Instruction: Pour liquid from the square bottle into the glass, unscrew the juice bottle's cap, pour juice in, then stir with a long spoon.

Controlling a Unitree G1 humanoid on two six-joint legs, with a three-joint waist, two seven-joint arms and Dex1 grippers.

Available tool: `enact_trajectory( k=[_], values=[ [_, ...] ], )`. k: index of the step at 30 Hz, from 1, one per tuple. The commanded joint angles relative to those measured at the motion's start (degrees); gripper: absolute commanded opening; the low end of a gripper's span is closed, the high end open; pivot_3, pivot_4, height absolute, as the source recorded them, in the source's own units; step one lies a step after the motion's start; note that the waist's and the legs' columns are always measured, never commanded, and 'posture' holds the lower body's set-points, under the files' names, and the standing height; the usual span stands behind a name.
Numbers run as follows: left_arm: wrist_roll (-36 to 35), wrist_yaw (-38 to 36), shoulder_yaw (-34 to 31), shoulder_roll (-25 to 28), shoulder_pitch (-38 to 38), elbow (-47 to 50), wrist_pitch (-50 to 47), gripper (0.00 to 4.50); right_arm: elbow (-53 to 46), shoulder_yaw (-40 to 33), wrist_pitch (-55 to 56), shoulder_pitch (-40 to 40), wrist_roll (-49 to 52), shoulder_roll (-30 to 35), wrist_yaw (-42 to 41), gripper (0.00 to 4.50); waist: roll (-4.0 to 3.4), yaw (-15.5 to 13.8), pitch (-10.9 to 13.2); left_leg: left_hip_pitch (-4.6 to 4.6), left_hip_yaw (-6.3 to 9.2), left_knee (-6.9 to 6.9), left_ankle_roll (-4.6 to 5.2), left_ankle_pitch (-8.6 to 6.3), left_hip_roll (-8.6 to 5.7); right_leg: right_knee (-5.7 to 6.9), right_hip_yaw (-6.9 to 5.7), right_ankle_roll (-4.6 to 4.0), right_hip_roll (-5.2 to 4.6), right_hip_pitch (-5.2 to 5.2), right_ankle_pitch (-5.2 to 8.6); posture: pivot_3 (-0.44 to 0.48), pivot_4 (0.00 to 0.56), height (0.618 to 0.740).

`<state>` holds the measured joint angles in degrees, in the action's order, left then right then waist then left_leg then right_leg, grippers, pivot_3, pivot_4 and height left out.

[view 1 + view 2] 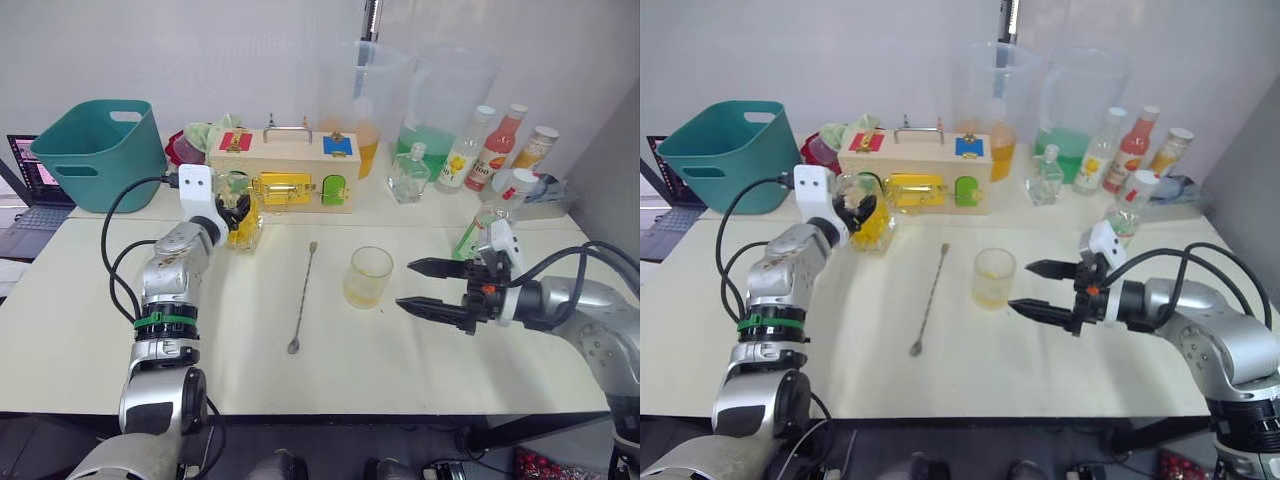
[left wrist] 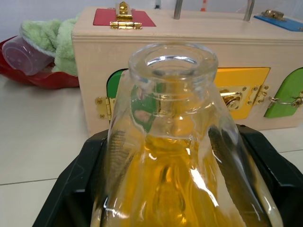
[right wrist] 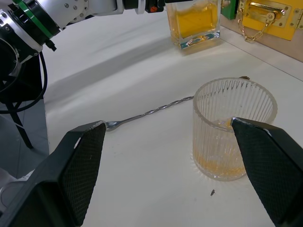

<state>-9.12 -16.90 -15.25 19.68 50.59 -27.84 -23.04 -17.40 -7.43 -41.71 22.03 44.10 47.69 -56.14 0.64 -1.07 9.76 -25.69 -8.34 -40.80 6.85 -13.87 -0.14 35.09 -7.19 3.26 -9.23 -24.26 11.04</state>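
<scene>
In glass [image 3: 233, 132]: shallow amber liquid; square bottle [image 2: 175, 156] part full.

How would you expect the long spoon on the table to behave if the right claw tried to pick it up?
The long spoon lies flat, so its thin stem is probably hard to pinch. Metal, so likely stiff, light, and slippery. The twisted stem may roll slightly.

This looks like a robot test lab, not a home or a kitchen. A plain white table [image 1: 90, 330] stands against a bare white wall. On it are training props: a wooden latch box [image 1: 290, 170] with coloured doors and locks, two big clear pitchers [image 1: 445, 100] with coloured liquid, a teal plastic bin [image 1: 95, 150]. An open laptop [image 1: 30, 190] sits on a side desk.
</scene>
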Motion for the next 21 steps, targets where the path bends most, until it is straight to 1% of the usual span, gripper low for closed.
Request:
enact_trajectory(
  k=[1,4,7,10,11,13,19,21],
  values=[
    [-0.2,-0.5,0.4,1.2,-0.9,3.3,4.4,2.80,-1.8,-1.4,0.1,0.2,0.7,-0.1,0.3,4.47,0.00,0.2,0.0,0.00,0.00,0.01,0.00,0.00,0.00,0.00,0.00,0.00,0.00,0.00,0.00,0.000,0.150,0.740],
    [-0.5,0.0,0.6,1.3,-1.9,3.4,4.6,2.80,-2.4,-2.0,-0.1,-0.3,1.3,-0.6,0.9,4.47,0.02,0.3,0.0,0.09,0.00,0.02,-0.01,-0.01,0.00,-0.01,0.02,0.00,-0.01,0.03,0.00,0.000,0.150,0.740],
    [0.1,0.4,1.2,1.5,-2.7,3.2,5.6,2.80,-2.7,-2.1,-0.1,-0.6,1.3,-0.8,1.1,4.47,0.02,0.4,0.0,0.15,-0.01,0.01,-0.37,-0.19,0.01,-0.01,0.07,-0.01,-0.02,0.01,0.00,0.000,0.150,0.740],
    [-0.4,-0.3,1.3,1.9,-3.5,3.4,6.2,2.80,-2.7,-2.2,0.0,-0.6,1.3,-0.8,1.0,4.47,0.02,0.4,0.0,0.18,-0.02,0.01,-0.41,-0.22,0.01,0.00,0.08,-0.01,-0.03,0.01,0.00,0.000,0.150,0.740],
    [-0.7,-0.6,1.2,2.1,-3.7,3.5,6.3,3.82,-2.6,-2.3,0.0,-0.6,1.3,-0.7,1.0,4.50,0.02,0.4,0.0,0.18,-0.03,0.01,-0.41,-0.22,0.01,0.00,0.09,-0.01,-0.03,0.01,0.00,0.000,0.150,0.740],
    [-0.9,-0.8,1.1,2.3,-3.8,3.5,6.3,4.45,-2.6,-2.3,0.1,-0.6,1.3,-0.7,0.9,4.50,0.02,0.4,0.0,0.19,-0.03,0.01,-0.41,-0.22,0.01,0.00,0.09,-0.01,-0.03,0.00,0.00,0.000,0.150,0.740],
    [-1.9,-1.2,0.6,3.0,-2.6,6.3,6.6,4.48,-1.8,-1.9,0.4,0.1,0.9,-0.7,0.3,4.50,0.02,0.4,0.0,0.19,-0.03,0.00,-0.42,-0.22,0.00,-0.01,0.09,-0.01,-0.06,0.02,0.00,0.000,0.150,0.740],
    [-3.2,-1.5,-0.4,4.4,-1.1,9.3,5.7,4.48,-1.8,-2.3,0.1,0.1,1.2,-0.5,0.3,4.50,0.02,0.4,0.0,0.20,-0.03,0.00,-0.42,-0.22,0.01,0.00,0.09,-0.01,-0.06,0.00,-0.01,0.000,0.150,0.740]
  ],
)
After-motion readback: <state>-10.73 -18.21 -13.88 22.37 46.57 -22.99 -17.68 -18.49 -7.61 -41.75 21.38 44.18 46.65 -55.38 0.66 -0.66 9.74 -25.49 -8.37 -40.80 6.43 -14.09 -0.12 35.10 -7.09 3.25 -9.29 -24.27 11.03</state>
